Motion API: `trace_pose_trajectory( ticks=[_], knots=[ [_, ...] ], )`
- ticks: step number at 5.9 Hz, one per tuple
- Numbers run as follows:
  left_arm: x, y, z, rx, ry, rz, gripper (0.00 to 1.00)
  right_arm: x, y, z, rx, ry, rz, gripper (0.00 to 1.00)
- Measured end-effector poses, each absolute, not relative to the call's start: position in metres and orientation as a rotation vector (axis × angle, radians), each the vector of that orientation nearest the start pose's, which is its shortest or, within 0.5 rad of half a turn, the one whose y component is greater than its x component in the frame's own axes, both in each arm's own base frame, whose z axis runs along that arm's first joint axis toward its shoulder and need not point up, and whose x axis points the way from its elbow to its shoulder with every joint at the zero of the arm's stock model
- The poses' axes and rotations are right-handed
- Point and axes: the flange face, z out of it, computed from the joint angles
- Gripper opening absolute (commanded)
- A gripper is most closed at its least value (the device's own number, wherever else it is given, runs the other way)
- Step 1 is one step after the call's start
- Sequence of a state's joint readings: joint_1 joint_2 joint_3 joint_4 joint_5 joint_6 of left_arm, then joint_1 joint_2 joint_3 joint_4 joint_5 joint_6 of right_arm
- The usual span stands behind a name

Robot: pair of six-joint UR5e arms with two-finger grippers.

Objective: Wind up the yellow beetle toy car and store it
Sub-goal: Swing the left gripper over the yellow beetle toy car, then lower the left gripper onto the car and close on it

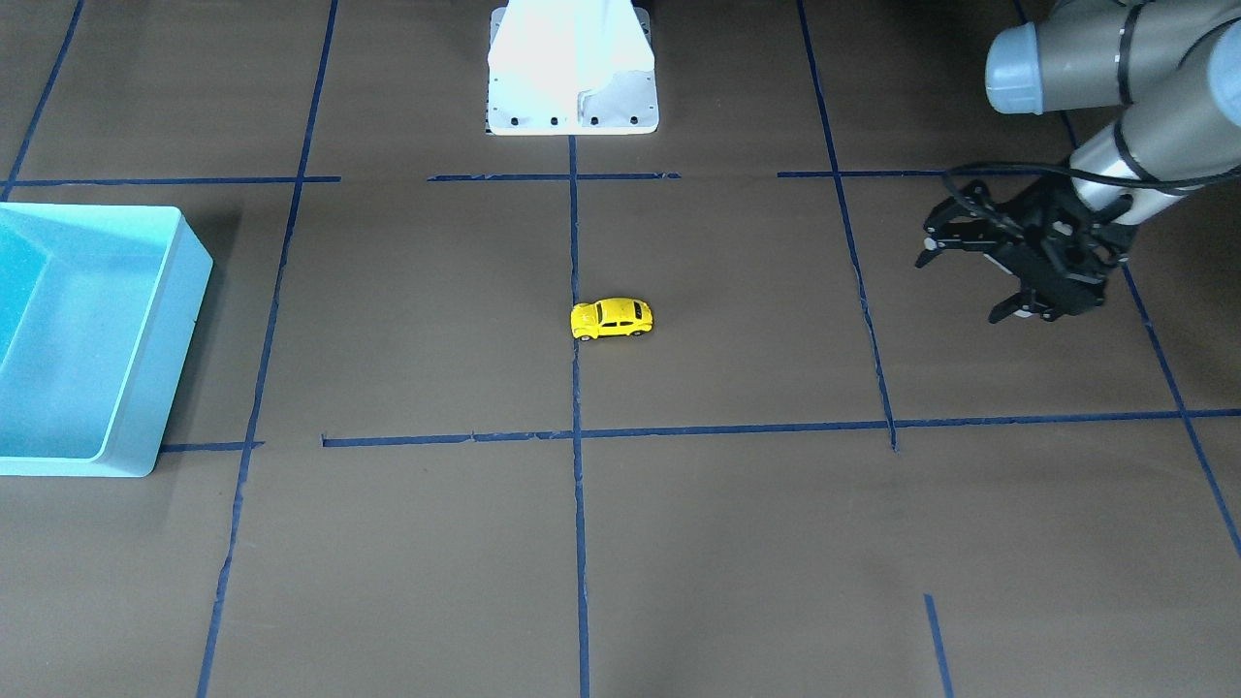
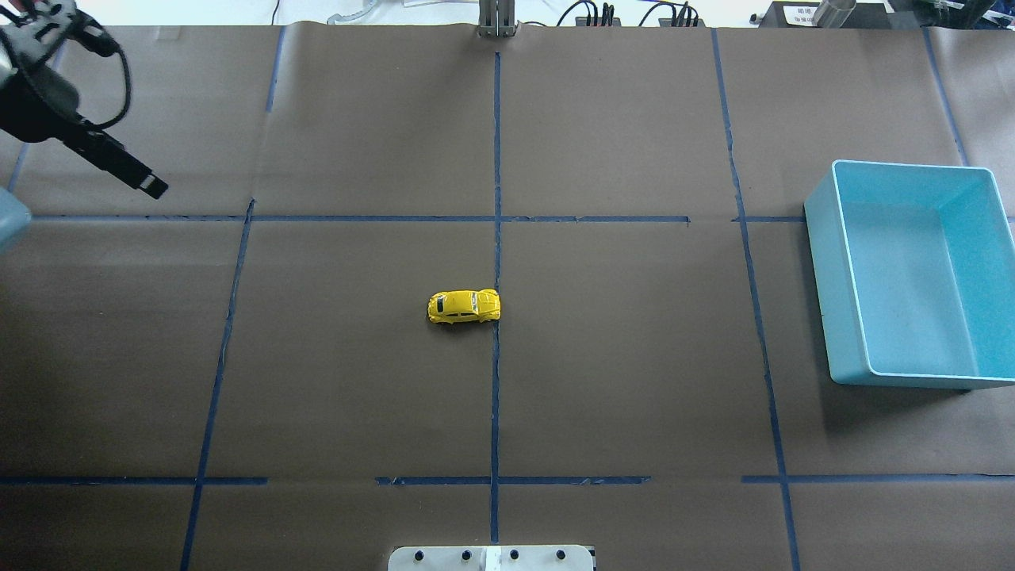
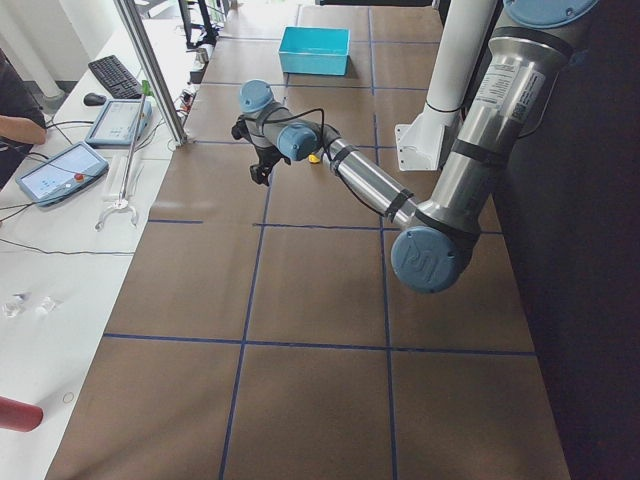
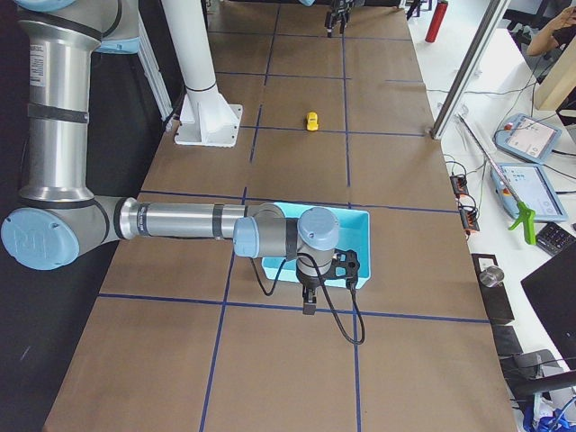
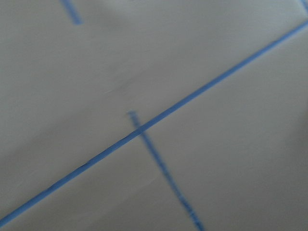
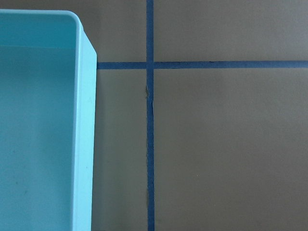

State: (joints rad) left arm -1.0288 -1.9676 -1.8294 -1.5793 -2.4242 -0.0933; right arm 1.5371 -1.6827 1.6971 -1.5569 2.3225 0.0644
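Observation:
The yellow beetle toy car stands on its wheels near the middle of the brown table, right by the centre blue tape line; it also shows in the overhead view. My left gripper hangs open and empty above the table, far to the car's side on my left. The light blue bin sits empty on my right side. My right gripper hovers by the bin's outer edge and shows only in the exterior right view, and it is open. The right wrist view shows the bin's rim and no fingers.
The white robot base stands at the table's robot-side edge. Blue tape lines divide the brown table cover into squares. A metal post and the operators' desk with tablets lie beyond the far edge.

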Motion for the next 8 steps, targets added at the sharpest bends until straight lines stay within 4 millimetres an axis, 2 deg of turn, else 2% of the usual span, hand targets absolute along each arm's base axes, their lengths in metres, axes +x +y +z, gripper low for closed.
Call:
trace_pose_trajectory(
  ticks=[2, 3, 4, 5, 6, 7, 8],
  knots=[
    [0.357, -0.504, 0.235, 0.43, 0.983, 0.872, 1.0, 0.05, -0.448, 0.65, -0.011, -0.752, 0.02, 1.0],
    [0.414, -0.479, 0.194, 0.501, 0.943, 0.948, 1.0, 0.05, -0.448, 0.65, -0.012, -0.752, 0.02, 1.0],
    [0.464, -0.464, 0.147, 0.554, 0.924, 1.001, 1.0, 0.05, -0.448, 0.65, -0.012, -0.752, 0.02, 1.0],
    [0.507, -0.46, 0.097, 0.553, 0.912, 1.034, 1.0, 0.05, -0.448, 0.65, -0.012, -0.752, 0.019, 1.0],
    [0.535, -0.453, 0.061, 0.502, 0.877, 1.071, 1.0, 0.05, -0.448, 0.65, -0.012, -0.752, 0.02, 1.0],
    [0.549, -0.445, 0.042, 0.472, 0.801, 1.154, 1.0, 0.05, -0.448, 0.65, -0.013, -0.752, 0.021, 1.0],
    [0.554, -0.442, 0.038, 0.485, 0.694, 1.274, 1.0, 0.05, -0.448, 0.651, -0.013, -0.752, 0.021, 1.0]
  ],
)
